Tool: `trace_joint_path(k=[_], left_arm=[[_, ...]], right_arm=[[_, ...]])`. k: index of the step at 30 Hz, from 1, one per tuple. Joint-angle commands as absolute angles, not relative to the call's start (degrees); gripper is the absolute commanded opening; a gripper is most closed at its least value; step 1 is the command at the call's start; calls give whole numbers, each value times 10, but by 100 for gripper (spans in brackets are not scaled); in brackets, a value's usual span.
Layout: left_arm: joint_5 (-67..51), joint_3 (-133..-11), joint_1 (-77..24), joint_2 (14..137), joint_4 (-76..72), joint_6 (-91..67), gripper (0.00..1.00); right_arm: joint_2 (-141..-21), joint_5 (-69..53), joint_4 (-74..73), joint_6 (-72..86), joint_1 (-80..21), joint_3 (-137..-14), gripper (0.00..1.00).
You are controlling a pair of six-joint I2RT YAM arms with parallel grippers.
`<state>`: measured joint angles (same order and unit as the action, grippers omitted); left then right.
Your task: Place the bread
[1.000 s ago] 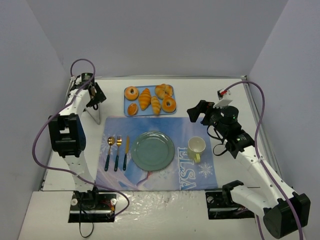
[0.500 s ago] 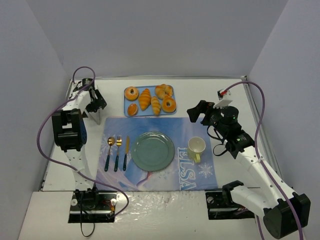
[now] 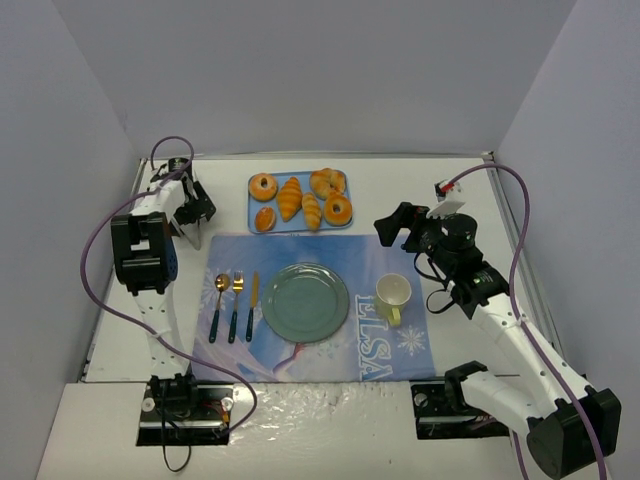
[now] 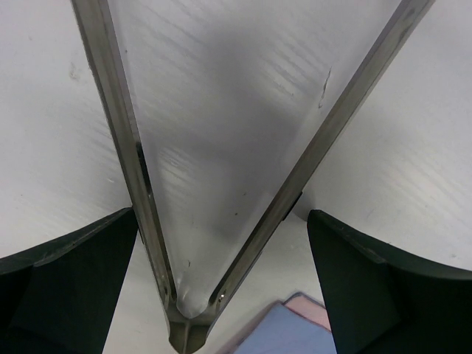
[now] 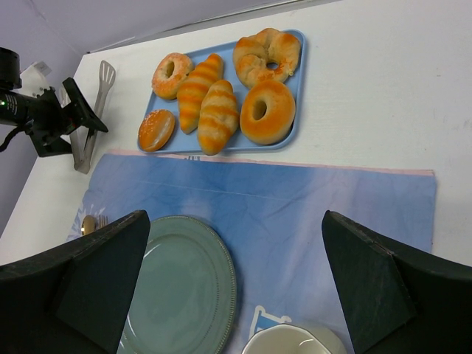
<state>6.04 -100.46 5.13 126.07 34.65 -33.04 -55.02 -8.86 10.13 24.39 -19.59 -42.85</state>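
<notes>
The left gripper point(image 3: 192, 212) sits at the upper left of the top view with its jaws spread wide, released, straddling the metal tongs point(image 4: 116, 110) that lie on the bench point(image 3: 420, 185). In the left wrist view the tongs' two arms fan out between the dark fingers point(image 4: 66, 273); whether these touch the arms I cannot tell. The right gripper point(image 3: 393, 222), right of centre, is also released and holds nothing. The bread point(image 3: 290, 197), rolls and ring-shaped pieces, lies on the blue tray point(image 3: 251, 200) at upper centre, just beyond the placemat point(image 3: 300, 248) carrying the green plate point(image 3: 305, 301).
</notes>
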Motion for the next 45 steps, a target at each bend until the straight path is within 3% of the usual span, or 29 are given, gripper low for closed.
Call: trace_joint_path(k=[1,15,18,27,34,45], left_arm=[[63,-1047,66,1255,364,-319,97],[33,-1105,81,1300,395,-291,96],[24,-1117,81,1310,405,-290,87],[0,-1107,78,1276,391,-302,45],[0,-1087,71,1201,382,-308,39],[18,-1052,40,1073,387,-303,38]], right_arm=[[-541,-92,150,242,-198,-433,100],[-543,-92,147,241,-199,-437,100],[-541,-91,147,243,-199,-435,100],[-536,-91,147,246,-199,-432,100],[-535,-91,148,249,-199,-429,100],[-537,-93,153,250,-200,-427,100]])
